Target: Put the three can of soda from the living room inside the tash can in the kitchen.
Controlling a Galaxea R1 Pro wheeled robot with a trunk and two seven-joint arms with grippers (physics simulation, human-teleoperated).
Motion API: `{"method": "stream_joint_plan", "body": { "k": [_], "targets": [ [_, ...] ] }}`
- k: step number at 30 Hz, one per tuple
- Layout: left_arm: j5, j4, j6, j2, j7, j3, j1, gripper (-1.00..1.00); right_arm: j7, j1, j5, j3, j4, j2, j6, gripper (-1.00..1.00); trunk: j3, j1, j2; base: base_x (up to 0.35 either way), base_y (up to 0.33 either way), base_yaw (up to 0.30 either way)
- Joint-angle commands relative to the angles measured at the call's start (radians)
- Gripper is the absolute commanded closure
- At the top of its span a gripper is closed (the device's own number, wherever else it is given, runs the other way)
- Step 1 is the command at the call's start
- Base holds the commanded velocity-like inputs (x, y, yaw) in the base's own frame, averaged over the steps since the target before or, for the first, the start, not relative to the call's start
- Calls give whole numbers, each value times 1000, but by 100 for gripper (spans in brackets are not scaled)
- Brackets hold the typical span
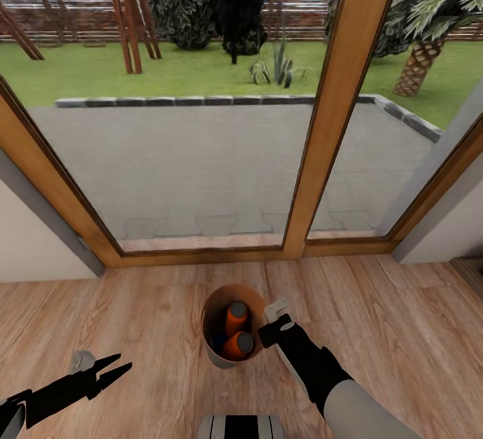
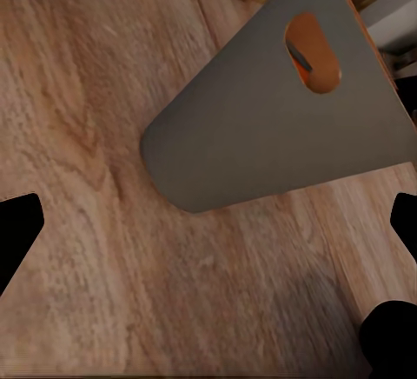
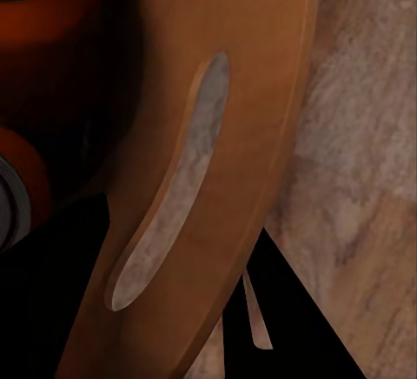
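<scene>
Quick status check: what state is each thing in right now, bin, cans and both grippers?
trash can: upright on the wood floor, holding cans.
orange cans: two, inside the bin.
blue can: inside, mostly hidden.
left gripper: open, empty, clear of the bin.
right gripper: at the bin's rim; grip unclear.

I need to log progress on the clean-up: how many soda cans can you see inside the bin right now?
2 clearly, both orange: one toward the back of the bin, one in front of it. A blue patch beside them may be a third can, mostly hidden.
</scene>
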Motion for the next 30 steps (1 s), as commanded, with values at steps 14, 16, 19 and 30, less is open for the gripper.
{"method": "stream_joint_plan", "body": {
  "k": [14,16,19,30],
  "targets": [
    [0,0,0,0,0,0,0,-100,9,1,-6,0,2,0,-1,100,-16,5,-1,0,0,0],
    [0,0,0,-1,0,0,0,-100,9,1,-6,0,2,0,-1,100,-24,5,-1,0,0,0],
    [0,-1,0,-1,-1,0,0,-100,9,1,-6,0,2,0,-1,100,-27,6,-2,0,0,0],
    [0,-1,0,-1,-1,0,0,-100,9,1,-6,0,2,0,-1,100,-27,6,-2,0,0,0]
  ]
}}
